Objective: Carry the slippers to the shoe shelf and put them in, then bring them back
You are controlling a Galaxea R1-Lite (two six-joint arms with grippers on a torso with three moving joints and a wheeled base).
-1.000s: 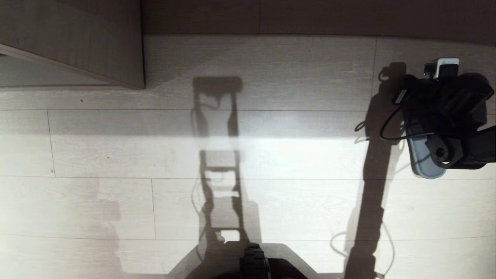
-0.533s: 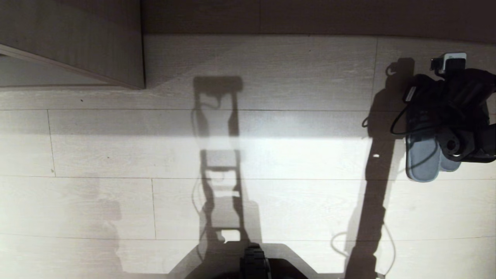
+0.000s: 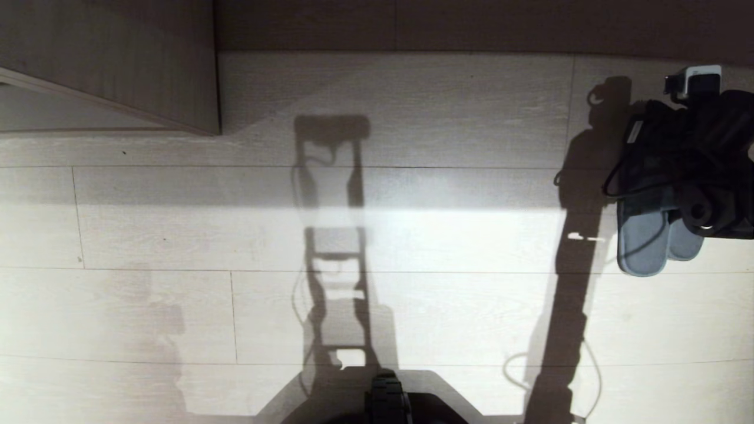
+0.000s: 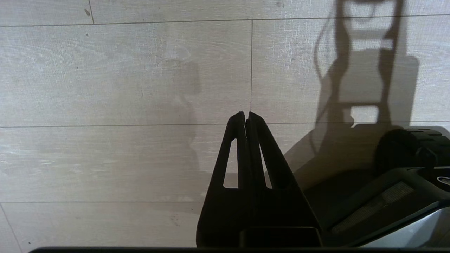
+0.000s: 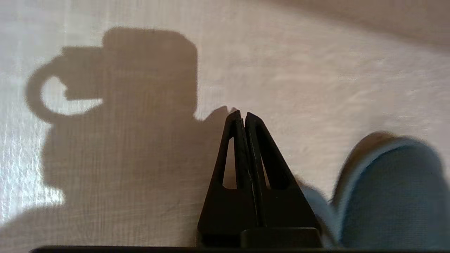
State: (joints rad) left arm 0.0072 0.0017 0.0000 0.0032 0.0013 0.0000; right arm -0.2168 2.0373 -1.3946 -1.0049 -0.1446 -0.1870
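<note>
Head view: grey-blue slippers [image 3: 643, 241], rounded ends and paler sole edges, lie side by side on the pale plank floor [image 3: 447, 306] at far right, partly under the right gripper [image 5: 243, 116], jaws closed, empty.

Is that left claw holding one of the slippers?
No, the left gripper is shut on nothing, with only bare floor beyond it.

No legible text, label or number anywhere.
</note>
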